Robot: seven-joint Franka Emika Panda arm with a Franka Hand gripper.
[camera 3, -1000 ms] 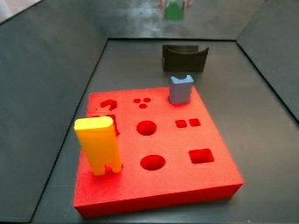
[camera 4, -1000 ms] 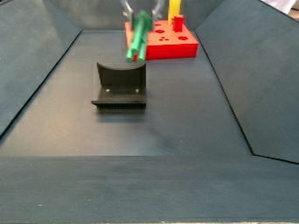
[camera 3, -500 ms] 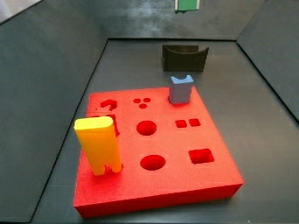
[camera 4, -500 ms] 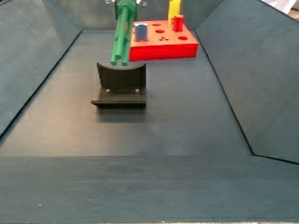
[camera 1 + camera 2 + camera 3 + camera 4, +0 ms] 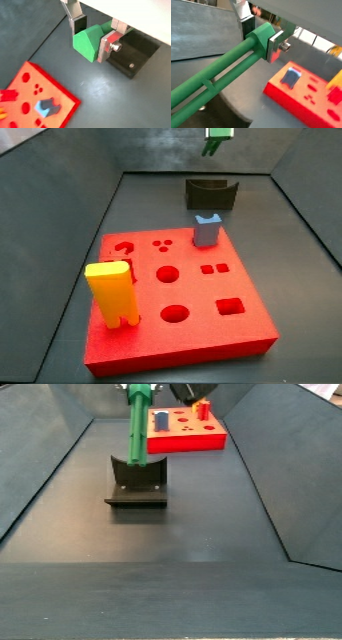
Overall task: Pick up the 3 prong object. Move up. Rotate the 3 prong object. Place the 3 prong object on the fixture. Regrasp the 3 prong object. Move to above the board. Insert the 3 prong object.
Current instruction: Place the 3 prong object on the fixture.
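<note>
We see the pincer [image 5: 93,34] clamped on the 3 prong object [image 5: 89,42]; in both wrist views the silver fingers [image 5: 276,41] press its green end from either side, dark pads against the plastic.

In a wrist view two green prongs run long and slim away from the fingers, with a gap between them; their far ends leave the picture.

In a side view the green object hangs close to upright, slightly tilted, its lower end at or just above the top of the fixture [image 5: 138,482]; we cannot tell whether it touches. In the opposite side view only a small green piece [image 5: 217,143] shows at the top edge, above the fixture [image 5: 210,194].

The fixture sits on the dark worktop [image 5: 187,524], well apart from nothing but the board; in a wrist view its dark block [image 5: 135,53] lies just beside the gripped green end.

The red board [image 5: 174,298] lies flat on the worktop, nearer that side camera than the fixture; a yellow block [image 5: 111,294] stands upright at its near left corner, a grey-blue block [image 5: 206,230] stands at its far edge; round, square and three-dot holes show in its top face. The grey-blue block [image 5: 290,77] also shows on the board [image 5: 304,100] in a wrist view.
</note>
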